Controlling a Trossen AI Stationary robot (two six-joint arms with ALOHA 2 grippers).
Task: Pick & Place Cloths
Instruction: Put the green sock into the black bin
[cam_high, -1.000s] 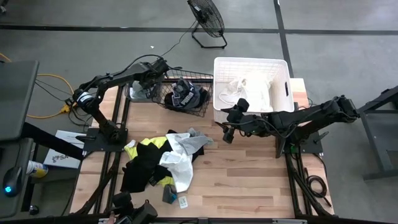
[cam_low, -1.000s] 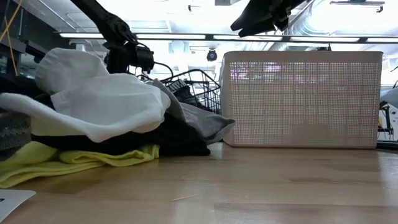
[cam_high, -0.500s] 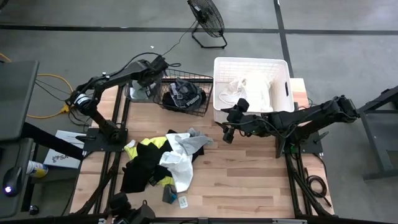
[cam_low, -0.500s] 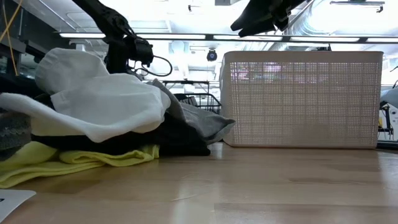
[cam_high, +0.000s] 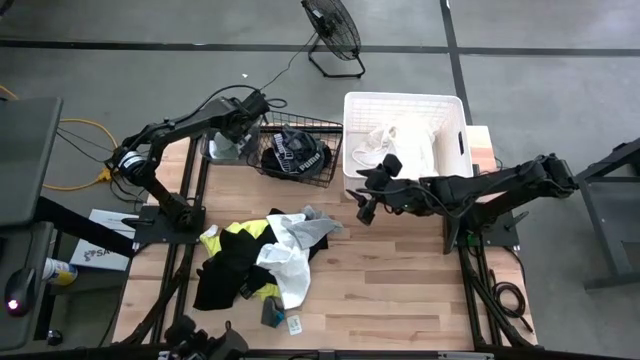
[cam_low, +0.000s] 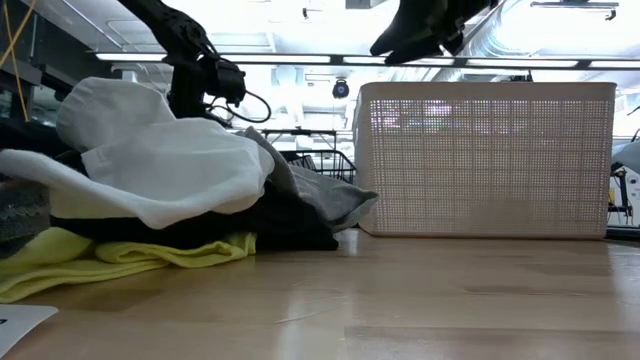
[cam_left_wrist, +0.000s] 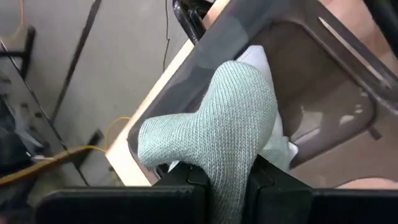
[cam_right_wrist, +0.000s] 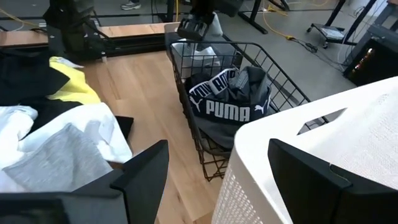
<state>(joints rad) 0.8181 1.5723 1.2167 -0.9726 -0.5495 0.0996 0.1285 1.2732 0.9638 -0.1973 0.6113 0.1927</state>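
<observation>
Jaws of the left gripper (cam_high: 232, 138) clamp a pale green knit cloth (cam_left_wrist: 217, 134) over the grey see-through bin at the wire basket's (cam_high: 322, 160) 9 o'clock. Right gripper (cam_high: 362, 205), jaws apart, hovers at the white tub's (cam_high: 352, 130) 7 o'clock corner. Remaining cloths (cam_high: 262, 255) lie heaped on the bench (cam_high: 400, 290), 7 o'clock of the basket.

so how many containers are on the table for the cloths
3: a grey see-through plastic bin, a black wire basket to its right at the table's far edge, left of centre, and a white plastic tub right beside it at the far right. Nothing suggests a hidden fourth.

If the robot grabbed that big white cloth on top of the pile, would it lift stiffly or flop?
Probably flop: the white cloth sags over the pile in soft folds. It looks thin, so likely light. Its edge overlaps the grey garment, which might drag along.
</observation>
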